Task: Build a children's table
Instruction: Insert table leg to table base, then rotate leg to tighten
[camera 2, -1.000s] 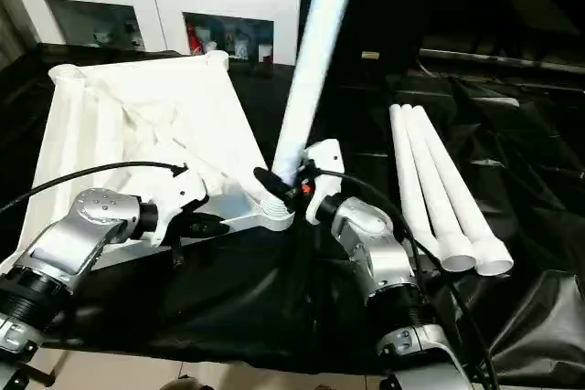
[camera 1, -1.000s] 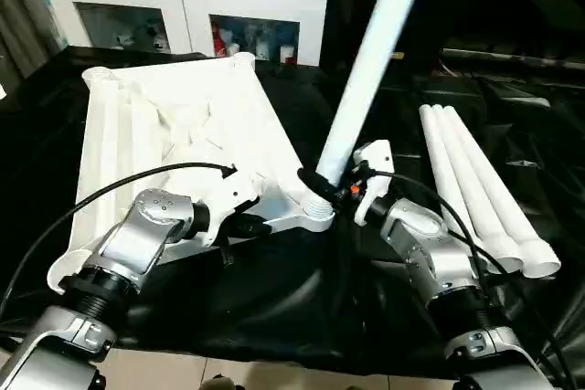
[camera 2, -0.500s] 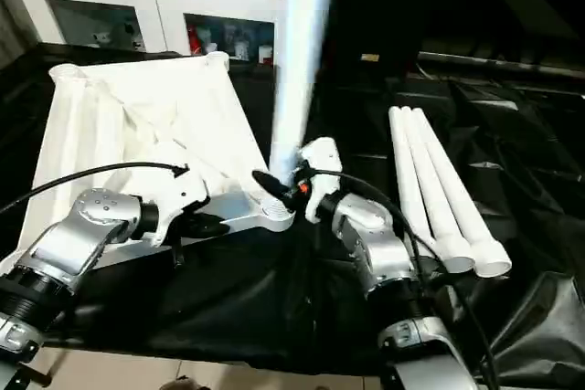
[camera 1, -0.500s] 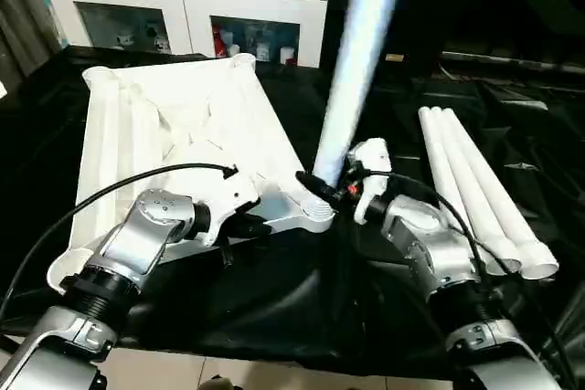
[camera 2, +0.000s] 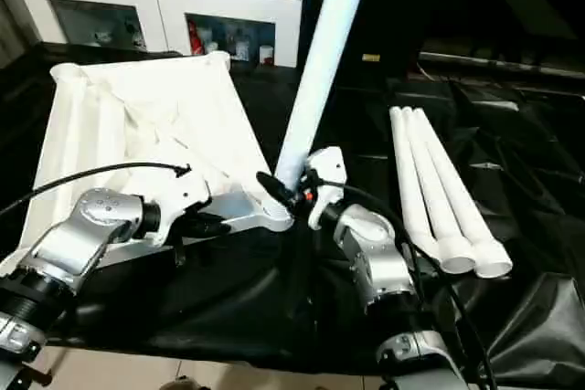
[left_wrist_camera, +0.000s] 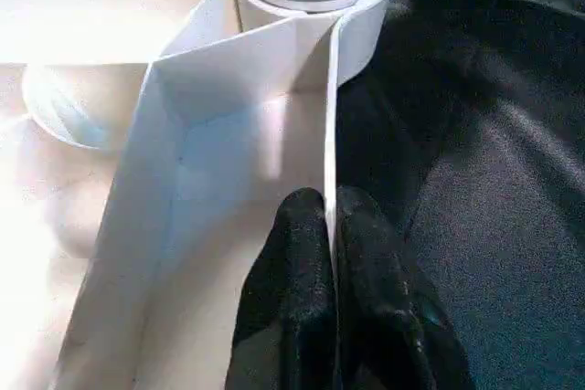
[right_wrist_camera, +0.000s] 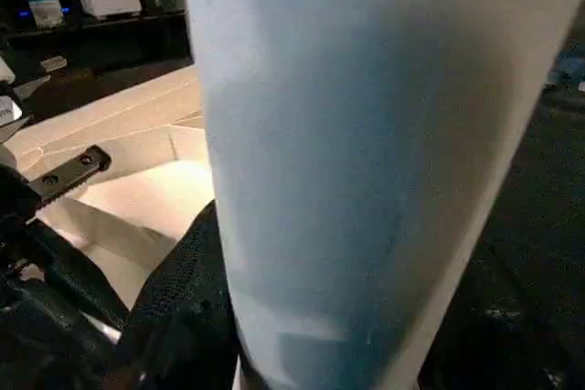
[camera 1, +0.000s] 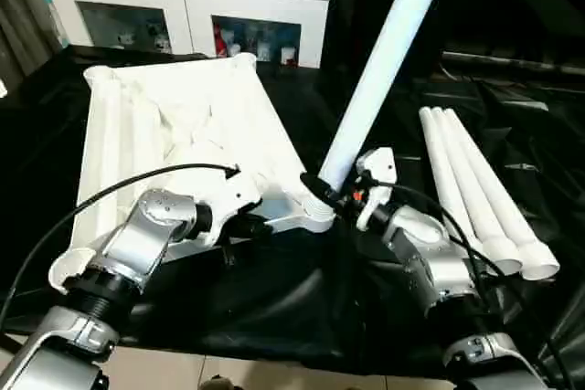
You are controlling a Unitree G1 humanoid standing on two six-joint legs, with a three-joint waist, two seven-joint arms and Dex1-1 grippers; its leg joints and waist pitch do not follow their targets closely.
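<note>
Your right gripper [camera 1: 322,191], jaws clamped on the leg [camera 1: 379,61], has swung it from near-upright back to leaning right over the corner socket [camera 1: 315,216], not seated yet, while left gripper [left_wrist_camera: 329,226] jaws pinch the tabletop [camera 1: 183,125] rim on the bench [camera 1: 274,299].

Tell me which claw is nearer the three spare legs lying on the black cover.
Right. The right claw grips the tilted leg at the tabletop's corner socket, beside the three spare legs. The left claw pinches the tabletop's rim, farther away.
</note>
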